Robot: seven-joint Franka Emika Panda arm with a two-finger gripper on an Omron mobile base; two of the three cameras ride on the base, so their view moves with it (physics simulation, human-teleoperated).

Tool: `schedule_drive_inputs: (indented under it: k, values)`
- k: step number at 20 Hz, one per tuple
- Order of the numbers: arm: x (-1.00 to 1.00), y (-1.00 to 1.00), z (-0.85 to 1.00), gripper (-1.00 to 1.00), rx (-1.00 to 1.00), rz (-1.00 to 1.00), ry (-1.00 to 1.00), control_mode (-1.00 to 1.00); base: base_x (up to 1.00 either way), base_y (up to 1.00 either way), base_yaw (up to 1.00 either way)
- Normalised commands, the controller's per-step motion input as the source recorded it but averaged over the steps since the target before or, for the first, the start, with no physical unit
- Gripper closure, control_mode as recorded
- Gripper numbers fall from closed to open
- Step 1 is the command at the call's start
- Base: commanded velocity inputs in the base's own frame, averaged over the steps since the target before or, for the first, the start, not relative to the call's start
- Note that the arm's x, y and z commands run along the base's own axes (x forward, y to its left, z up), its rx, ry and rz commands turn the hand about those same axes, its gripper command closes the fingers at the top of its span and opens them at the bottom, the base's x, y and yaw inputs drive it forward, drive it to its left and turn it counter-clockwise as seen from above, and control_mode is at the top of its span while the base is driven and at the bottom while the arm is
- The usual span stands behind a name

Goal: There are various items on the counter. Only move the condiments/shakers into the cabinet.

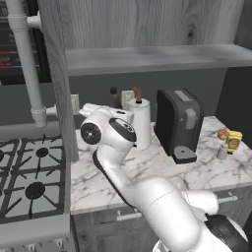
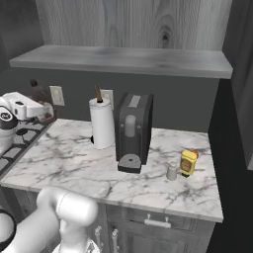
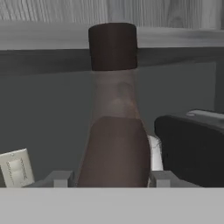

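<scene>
- The dark brown bottle (image 3: 114, 144) is held in the air above the back left of the surface (image 1: 162, 167), by the wall; in the hand view it rises straight between the two finger tips, so the pincer (image 3: 113, 178) brackets its lower body.
- Each finger tip (image 3: 59, 178) sits right against the bottle's side; I judge the pincer narrowed onto the bottle.
- The grip looks low on the body, probably so the tall slim bottle lifts without tipping.
- The yellow squeeze bottle (image 2: 188, 162) and the small pale shaker (image 2: 171, 172) stand just beside each other near the right end of the surface, well apart from the arm.
- The cabinet (image 2: 123, 60) has its shelf board above the surface, bare in these views.
- Count: three condiments — one brown bottle, one yellow bottle, one shaker — the last two at surface level.
- Others: one paper-towel roll (image 2: 102, 123), one black coffee machine (image 2: 132, 131), one small red-orange item (image 1: 222, 134) behind the yellow bottle.
</scene>
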Motion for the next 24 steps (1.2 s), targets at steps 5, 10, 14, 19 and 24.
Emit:
schedule_drive_inputs:
  k: [5, 10, 14, 19, 24]
  values:
    - [-0.66, -0.20, 0.14, 1.00, 0.01, 0.11, 0.07, -1.00, 0.00, 0.00, 0.00]
    - [-0.39, -0.55, 0.47, 1.00, 0.24, 0.14, 0.02, -1.00, 0.00, 0.00, 0.00]
    - [-0.19, -0.38, 0.32, 1.00, 0.22, 0.14, -0.02, -1.00, 0.00, 0.00, 0.00]
    - [-0.02, 0.00, 0.00, 1.00, 0.00, 0.00, -0.02, -1.00, 0.00, 0.00, 0.00]
    - [-0.24, 0.00, 0.54, 1.00, 0.00, 0.07, -0.20, -1.00, 0.00, 0.00, 0.00]
